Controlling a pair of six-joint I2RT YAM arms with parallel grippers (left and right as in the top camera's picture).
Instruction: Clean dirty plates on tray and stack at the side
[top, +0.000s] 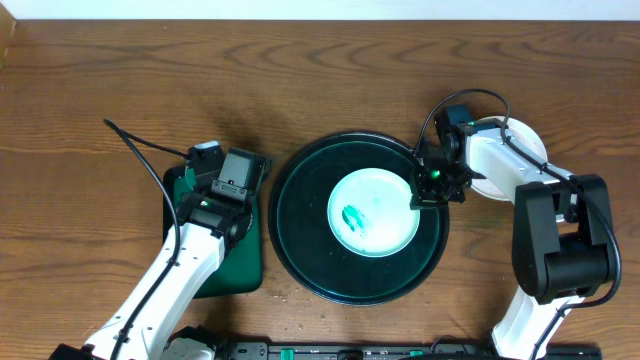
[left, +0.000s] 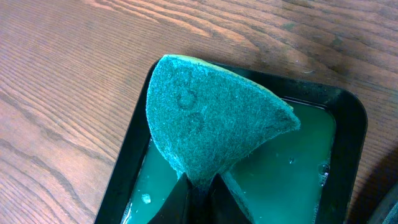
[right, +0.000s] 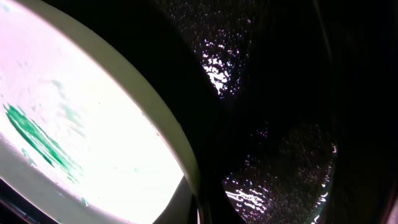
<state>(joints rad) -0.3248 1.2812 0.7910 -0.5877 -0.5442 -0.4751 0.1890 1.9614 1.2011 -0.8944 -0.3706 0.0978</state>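
The left arm reaches forward left of the tray (top: 300, 250). The left gripper (left: 199, 186) hangs over a rectangular tray (left: 351, 134) of greenish liquid, jaws pinching a green sponge (left: 211, 118); only the left wrist view shows this. The right arm bends in from the tray's right. The right gripper (top: 432, 188) is closed on the right rim of 1 plate (top: 385, 215), which lies in the tray's middle. The right wrist view shows its green smear (right: 37, 140) up close. 1 more white plate (top: 525, 145) lies right of the tray.
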